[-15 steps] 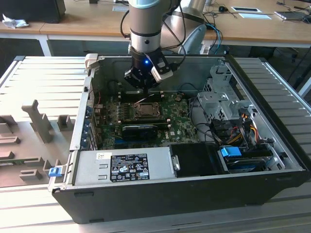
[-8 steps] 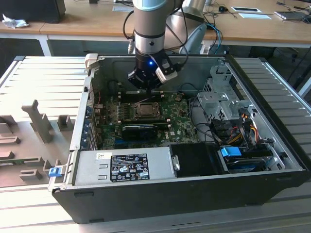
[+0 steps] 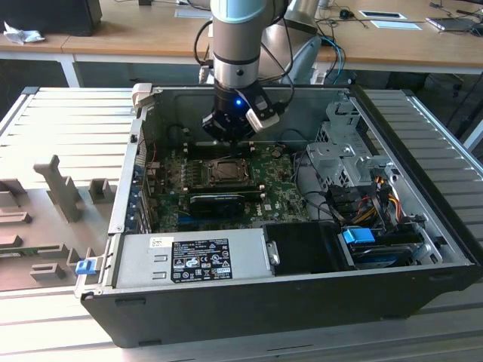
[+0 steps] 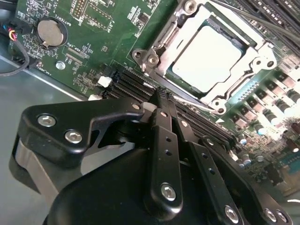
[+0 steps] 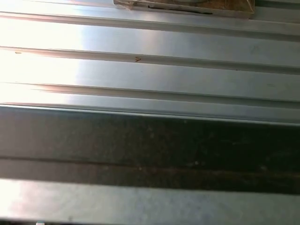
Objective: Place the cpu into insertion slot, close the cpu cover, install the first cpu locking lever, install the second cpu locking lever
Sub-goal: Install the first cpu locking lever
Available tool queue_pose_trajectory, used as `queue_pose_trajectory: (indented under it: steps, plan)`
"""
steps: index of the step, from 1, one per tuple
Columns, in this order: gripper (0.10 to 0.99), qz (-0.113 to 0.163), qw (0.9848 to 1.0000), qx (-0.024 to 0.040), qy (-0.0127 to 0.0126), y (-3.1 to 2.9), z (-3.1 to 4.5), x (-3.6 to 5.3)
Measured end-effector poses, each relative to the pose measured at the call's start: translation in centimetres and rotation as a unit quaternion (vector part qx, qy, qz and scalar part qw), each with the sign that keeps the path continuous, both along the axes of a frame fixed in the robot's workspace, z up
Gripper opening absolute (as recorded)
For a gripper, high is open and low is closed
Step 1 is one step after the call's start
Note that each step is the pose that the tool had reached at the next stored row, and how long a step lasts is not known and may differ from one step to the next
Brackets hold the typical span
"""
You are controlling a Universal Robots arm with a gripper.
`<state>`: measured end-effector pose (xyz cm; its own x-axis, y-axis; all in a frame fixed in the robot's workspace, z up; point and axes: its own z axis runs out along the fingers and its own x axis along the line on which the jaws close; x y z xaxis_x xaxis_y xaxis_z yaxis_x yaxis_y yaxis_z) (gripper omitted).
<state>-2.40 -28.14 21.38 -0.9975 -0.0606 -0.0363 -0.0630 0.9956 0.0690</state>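
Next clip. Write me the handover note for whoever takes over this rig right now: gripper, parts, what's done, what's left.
The gripper: fingers shut, holding nothing, tips close to the edge of the insertion slot.
The cpu: seated in the slot, pale face up.
The cpu cover: lies flat over the chip's rim and looks closed.
Done: chip placed, cover down.
Left: the locking levers. One lever lies along the edge nearest the fingers; I cannot tell whether it is latched.

Found the pale square cpu (image 4: 206, 56) seated flat in the silver-framed insertion slot (image 3: 204, 172), mid-frame in the exterior view, cpu cover (image 4: 187, 35) flat around it.
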Motion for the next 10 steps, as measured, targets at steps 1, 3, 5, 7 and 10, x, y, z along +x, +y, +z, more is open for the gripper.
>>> queue_pose_trajectory:
  steps: [1, 3, 5, 7, 10]
  plan:
    - [0.106, 0.001, 1.0, 0.0, 0.0, 0.02, -0.13, 0.03]
    - [0.106, 0.001, 1.0, 0.0, 0.0, 0.05, -0.37, 0.19]
    - [0.106, 0.001, 1.0, -0.0001, 0.0001, 0.06, -0.61, 0.27]
    - [0.106, 0.001, 1.0, -0.0002, 0.0001, 0.06, -0.81, 0.27]
    - [0.106, 0.001, 1.0, -0.001, 0.0002, 0.05, -0.97, 0.27]
